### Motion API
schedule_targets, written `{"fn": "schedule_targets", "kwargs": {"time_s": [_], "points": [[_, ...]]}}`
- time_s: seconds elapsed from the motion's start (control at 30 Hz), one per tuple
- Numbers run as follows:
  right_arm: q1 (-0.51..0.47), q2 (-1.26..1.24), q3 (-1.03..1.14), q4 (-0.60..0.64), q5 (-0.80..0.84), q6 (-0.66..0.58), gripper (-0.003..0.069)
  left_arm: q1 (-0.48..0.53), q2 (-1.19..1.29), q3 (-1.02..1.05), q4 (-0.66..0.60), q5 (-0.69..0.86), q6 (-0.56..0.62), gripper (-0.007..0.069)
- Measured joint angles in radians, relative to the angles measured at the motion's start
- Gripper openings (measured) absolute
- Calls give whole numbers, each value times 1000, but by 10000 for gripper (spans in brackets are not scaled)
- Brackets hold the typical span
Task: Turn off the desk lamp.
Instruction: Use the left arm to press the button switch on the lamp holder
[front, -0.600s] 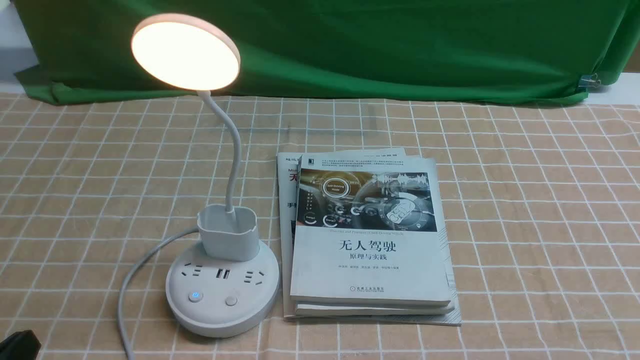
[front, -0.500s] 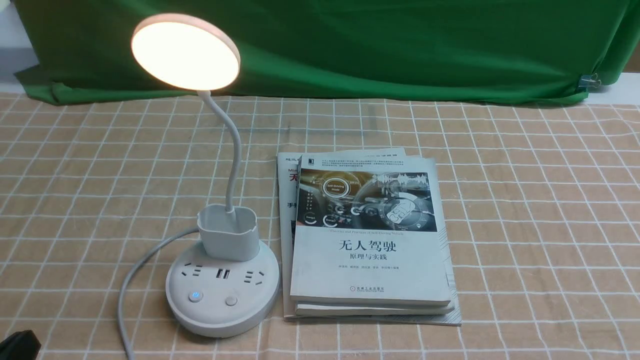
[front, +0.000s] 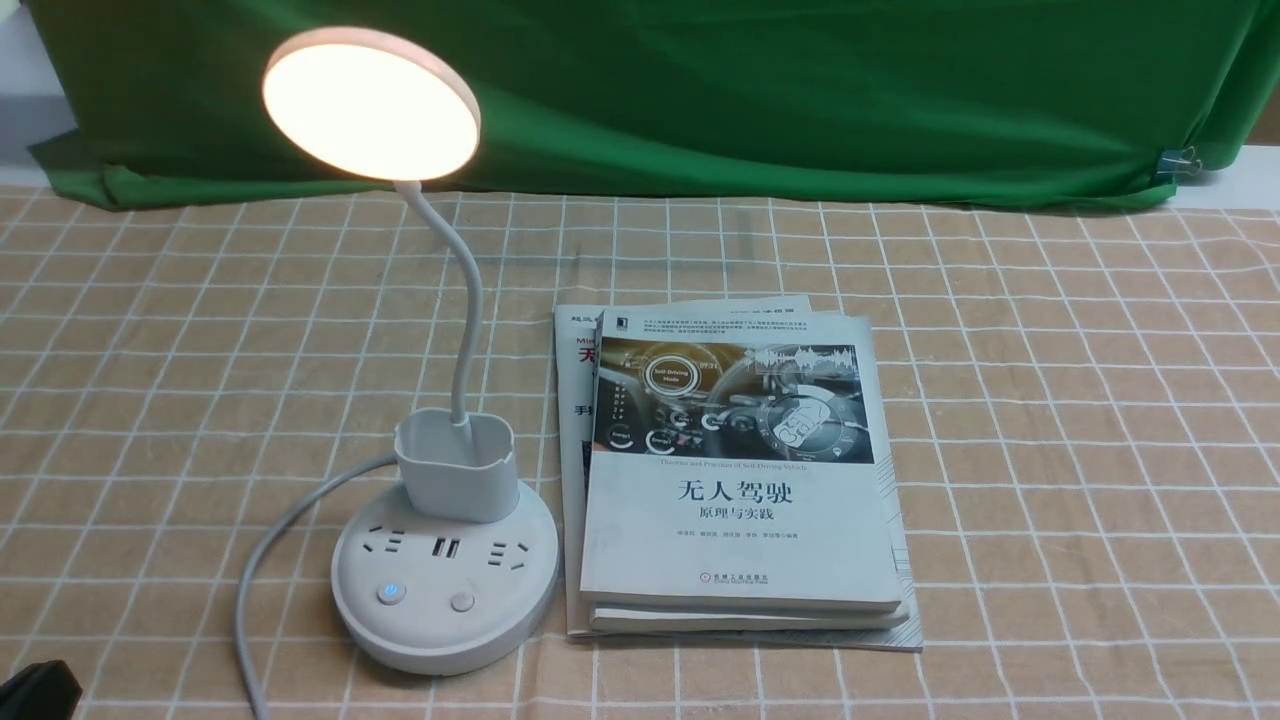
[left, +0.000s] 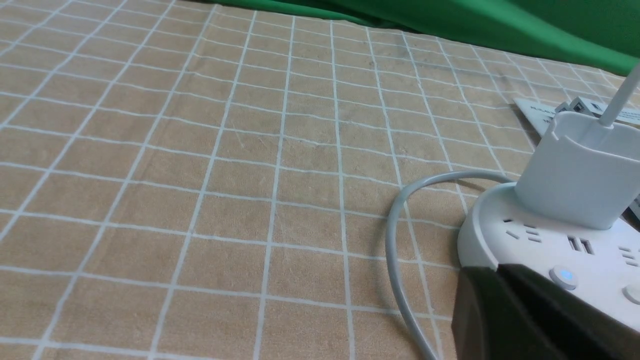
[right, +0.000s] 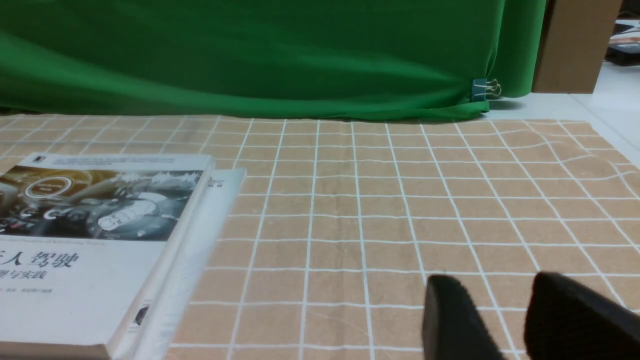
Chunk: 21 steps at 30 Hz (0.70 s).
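Left of the stacked white paperback books (front: 740, 530), the white desk lamp w/ round disc head (front: 372, 105) stands lit on the grid cloth. Black left gripper (left: 492, 295): tips look together, nothing held. Black right gripper (right: 495, 300): part open, empty. Risk: a press off-centre could hit the wrong btn or shove the base. Vs. earlier frame, no visible change.
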Motion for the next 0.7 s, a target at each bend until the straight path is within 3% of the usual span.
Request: {"fn": "schedule_targets", "kwargs": {"time_s": [0.23, 0.5, 0.7], "points": [[0, 0, 0, 0, 0, 0, 242, 0, 0, 0, -15, -26, -11, 6], [0, 0, 0, 0, 0, 0, 242, 0, 0, 0, -554, -296, -137, 6], [0, 0, 0, 0, 0, 0, 242, 0, 0, 0, -545, -378, -125, 6]]}}
